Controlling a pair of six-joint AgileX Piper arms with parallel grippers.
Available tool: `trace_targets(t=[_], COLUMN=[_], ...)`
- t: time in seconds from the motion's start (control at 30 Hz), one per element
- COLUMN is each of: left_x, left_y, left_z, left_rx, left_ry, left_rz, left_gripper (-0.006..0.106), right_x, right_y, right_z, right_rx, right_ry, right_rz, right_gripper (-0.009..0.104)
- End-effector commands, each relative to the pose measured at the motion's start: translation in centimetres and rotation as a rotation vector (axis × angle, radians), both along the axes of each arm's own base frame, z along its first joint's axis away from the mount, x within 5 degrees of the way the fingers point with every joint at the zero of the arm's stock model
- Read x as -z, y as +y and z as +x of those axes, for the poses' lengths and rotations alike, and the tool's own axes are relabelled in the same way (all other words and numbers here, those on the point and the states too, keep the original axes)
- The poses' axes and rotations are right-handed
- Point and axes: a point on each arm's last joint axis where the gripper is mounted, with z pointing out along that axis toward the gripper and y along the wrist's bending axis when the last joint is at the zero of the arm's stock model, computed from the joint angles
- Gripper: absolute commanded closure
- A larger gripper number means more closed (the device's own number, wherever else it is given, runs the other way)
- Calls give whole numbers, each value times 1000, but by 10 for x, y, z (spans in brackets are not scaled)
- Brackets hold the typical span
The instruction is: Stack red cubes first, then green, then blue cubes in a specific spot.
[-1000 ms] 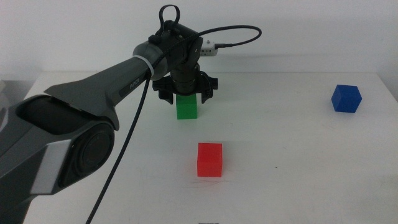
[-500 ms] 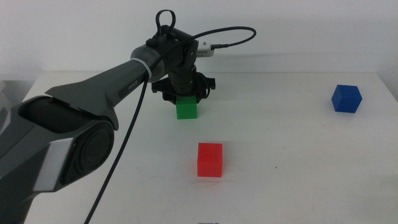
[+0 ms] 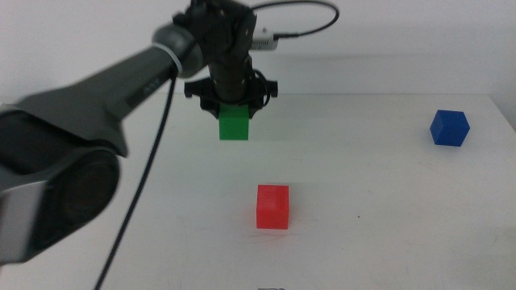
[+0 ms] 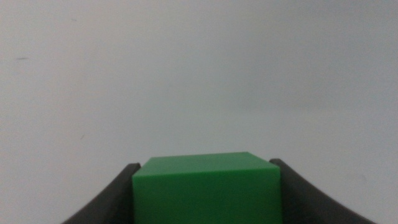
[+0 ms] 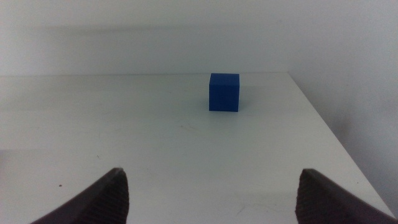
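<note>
Above the far part of the surface [image 3: 363, 242], the left gripper [image 3: 234, 109] pinches the green cube [image 3: 235, 126] between its two dark jaws and holds it clear of the top; the left wrist view shows the cube [image 4: 207, 190] seated squarely between them. Nearer the camera, the red cube [image 3: 272, 207] sits alone on the bare white top, apparently marking the base of the stack. At the far right the blue cube [image 3: 448, 127] rests untouched, and the right wrist view looks straight at it [image 5: 224, 92] between the right gripper's [image 5: 211, 199] widely spread jaws, which wait well short of it. Green seems to be on its way to red. The main risk is alignment: if green comes down off-centre or turned against red's faces, it could overhang and tip off on release. A descent that is too low could knock red sideways out of its place. The hold looks firm, but these plain matte faces give little to catch on, so a slip during the carry is possible. No containers are visible anywhere on the surface.
</note>
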Motion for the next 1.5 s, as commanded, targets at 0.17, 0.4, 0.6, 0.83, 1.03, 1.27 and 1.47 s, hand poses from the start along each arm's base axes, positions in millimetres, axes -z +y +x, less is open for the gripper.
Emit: trace_targets(t=[0.17, 0.4, 0.6, 0.83, 1.03, 1.27, 1.47], left_x=[-88, -107, -104, -90, -68, -48, -32], left_y=[9, 16, 6, -22, -34, -43, -49], left_z=[-65, -136, -168, -171, -163, -154, -148], left_rx=[33, 43, 69, 118, 119, 128, 135], left_ry=[-160, -235, -213, -210, -166, -150, -135], left_rz=[-86, -114, -139, -179, -176, -159, -148], left_gripper=[76, 76, 76, 76, 76, 76, 76], right_x=[-14, -14, -14, -14, -14, -14, -14], right_y=[1, 1, 1, 1, 1, 1, 1], right_z=[-2, -2, -2, -2, -2, -2, -2], right_rx=[-10, -10, -10, -10, -10, -10, -10], right_ry=[-115, -115, -115, -115, -115, -115, -115], right_rz=[-25, -25, -25, -25, -25, -25, -25], right_gripper=[1, 1, 1, 1, 1, 1, 1])
